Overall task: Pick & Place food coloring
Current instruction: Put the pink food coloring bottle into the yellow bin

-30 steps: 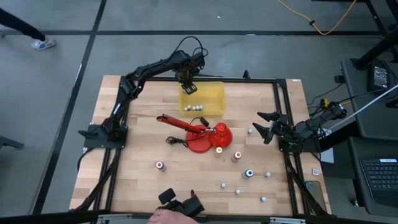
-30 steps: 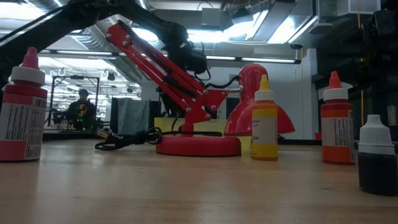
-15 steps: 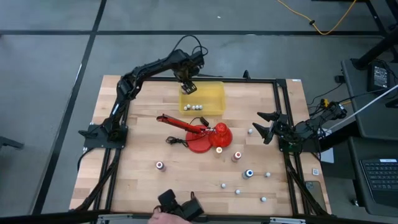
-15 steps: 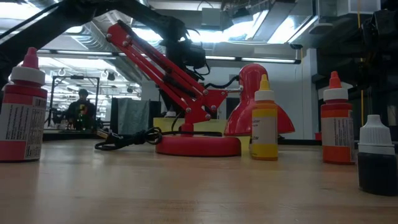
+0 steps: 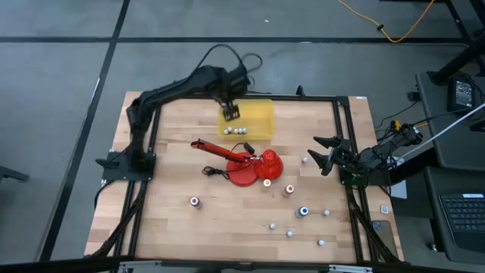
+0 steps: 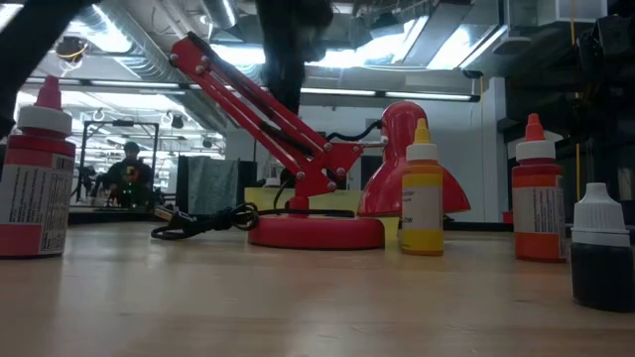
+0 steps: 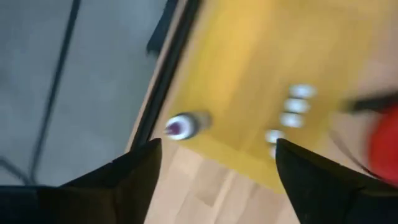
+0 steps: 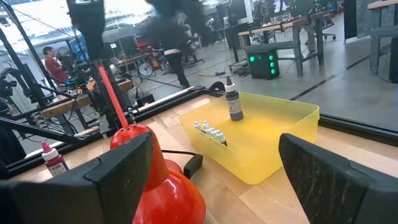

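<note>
Left gripper [image 5: 231, 114] lifted, wide open; purple bottle [image 7: 186, 125] in bin [image 5: 260, 114].

Overhead view straight down, low view table-level, both sharing red lamp [image 5: 246, 161]

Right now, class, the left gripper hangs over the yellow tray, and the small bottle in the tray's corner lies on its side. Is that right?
Not quite. The bottle stands upright in the yellow tray, not on its side; the right wrist view shows this. The left gripper does hang over the tray.
</note>
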Robot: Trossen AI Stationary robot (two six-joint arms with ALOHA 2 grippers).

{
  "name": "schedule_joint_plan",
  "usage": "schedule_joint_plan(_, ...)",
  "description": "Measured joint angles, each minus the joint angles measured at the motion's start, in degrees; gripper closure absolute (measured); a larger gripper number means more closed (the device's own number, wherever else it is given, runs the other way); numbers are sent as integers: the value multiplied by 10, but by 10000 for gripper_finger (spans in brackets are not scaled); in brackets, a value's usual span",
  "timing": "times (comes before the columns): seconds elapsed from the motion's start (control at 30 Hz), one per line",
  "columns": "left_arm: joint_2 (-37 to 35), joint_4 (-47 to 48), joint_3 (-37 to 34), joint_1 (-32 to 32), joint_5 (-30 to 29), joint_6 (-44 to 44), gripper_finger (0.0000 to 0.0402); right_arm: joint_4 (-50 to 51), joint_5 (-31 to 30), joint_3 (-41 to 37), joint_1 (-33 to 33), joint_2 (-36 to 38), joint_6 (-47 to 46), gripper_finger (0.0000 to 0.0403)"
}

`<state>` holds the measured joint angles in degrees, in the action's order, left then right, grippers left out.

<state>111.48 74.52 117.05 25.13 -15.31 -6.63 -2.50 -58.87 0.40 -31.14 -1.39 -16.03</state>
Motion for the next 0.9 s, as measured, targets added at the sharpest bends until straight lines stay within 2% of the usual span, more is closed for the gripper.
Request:
schedule_joint_plan(0.23, -87, 19, 0, -171, 10, -93, 71, 0, 0, 0, 0, 0, 0, 56)
schedule_joint_plan(0.33, -109, 42, 0, -249, 43, -97, 72, 0, 0, 0, 0, 0, 0, 56)
schedule_joint_plan(0.47, -119, 90, 0, -349, 114, -80, 74, 0, 0, 0, 0, 0, 0, 56)
schedule_joint_plan(0.6, -118, 131, -24, -435, 159, -19, 75, 0, 0, 0, 0, 0, 0, 56)
schedule_joint_plan(0.9, -130, 87, -201, -535, 161, 217, 75, 0, 0, 0, 0, 0, 0, 56)
